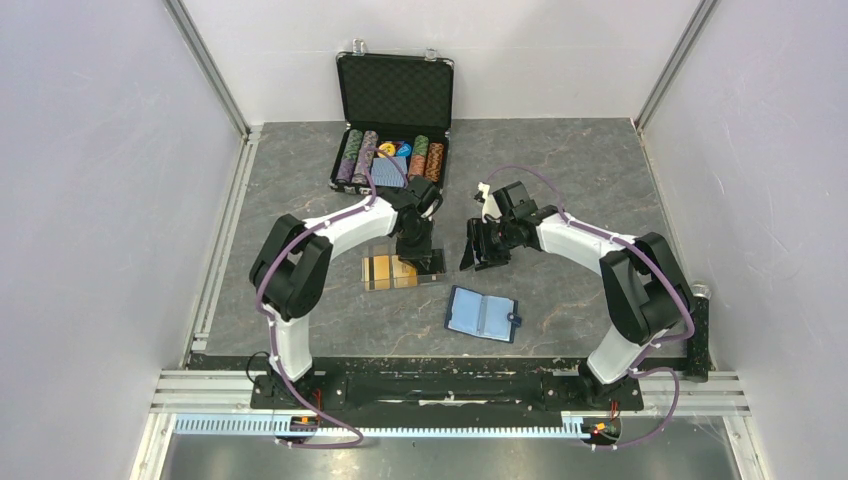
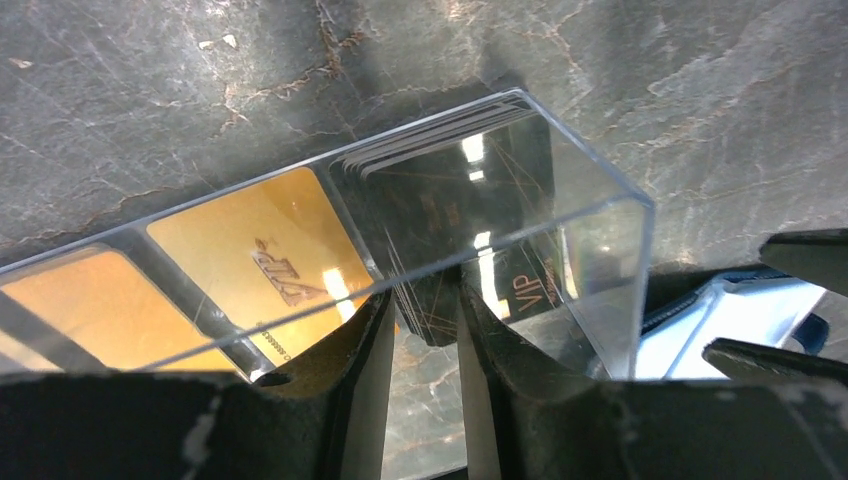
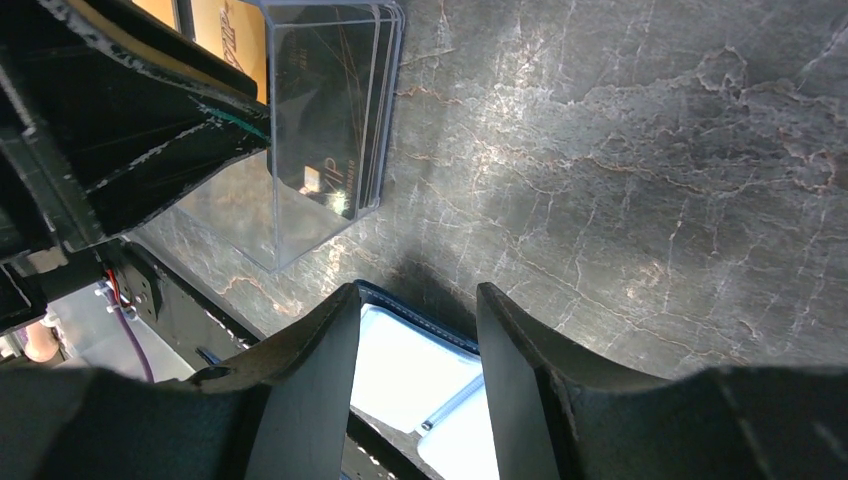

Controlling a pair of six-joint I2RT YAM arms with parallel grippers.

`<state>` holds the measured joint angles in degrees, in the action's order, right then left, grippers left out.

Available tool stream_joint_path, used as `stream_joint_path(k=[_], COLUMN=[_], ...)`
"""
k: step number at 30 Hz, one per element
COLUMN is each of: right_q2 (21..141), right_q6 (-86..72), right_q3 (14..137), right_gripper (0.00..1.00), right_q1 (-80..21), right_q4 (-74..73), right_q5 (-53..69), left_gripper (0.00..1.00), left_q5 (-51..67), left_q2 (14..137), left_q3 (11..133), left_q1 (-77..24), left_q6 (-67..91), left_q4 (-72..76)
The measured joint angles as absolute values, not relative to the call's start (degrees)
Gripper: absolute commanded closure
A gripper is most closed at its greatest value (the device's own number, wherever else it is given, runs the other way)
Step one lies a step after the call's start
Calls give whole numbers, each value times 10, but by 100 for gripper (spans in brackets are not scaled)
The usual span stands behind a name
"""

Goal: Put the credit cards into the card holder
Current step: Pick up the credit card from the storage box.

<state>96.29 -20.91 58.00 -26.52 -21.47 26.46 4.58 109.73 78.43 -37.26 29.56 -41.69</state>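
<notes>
The left hand [image 2: 425, 312], slightly parted, empty, sits at dark credit cards [image 2: 450, 200] in the clear tray [image 2: 600, 280]; the right hand [image 3: 418, 298], half-open, empty, hovers behind the card holder [image 3: 400, 362].

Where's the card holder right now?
In the top view the card holder lies open on the table, toward the near edge, just right of the clear tray.

open chip briefcase [image 1: 393, 92], clear tray [image 2: 606, 268]

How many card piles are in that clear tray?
3: gold pile, second gold pile beside it, black pile at the tray end by the left gripper. More may be hidden underneath.
</notes>
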Motion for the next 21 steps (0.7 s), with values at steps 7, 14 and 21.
stream_joint_path(k=[7,14,21], right_q2=[963,963,963], right_q6=[-209,-209,-209], right_q3=[575,575,574], right_gripper=[51,50,50], right_q1=[-265,-265,-265], right_q4=[-215,-215,-213], right_q5=[265,265,265], left_gripper=[81,90,91], left_q5=[50,50,49], left_q2=[1116,1116,1116], left_q3=[789,793,797], left_q1=[-374,-375,-379], left_q6=[296,297,297], left_q4=[-419,-422,-423])
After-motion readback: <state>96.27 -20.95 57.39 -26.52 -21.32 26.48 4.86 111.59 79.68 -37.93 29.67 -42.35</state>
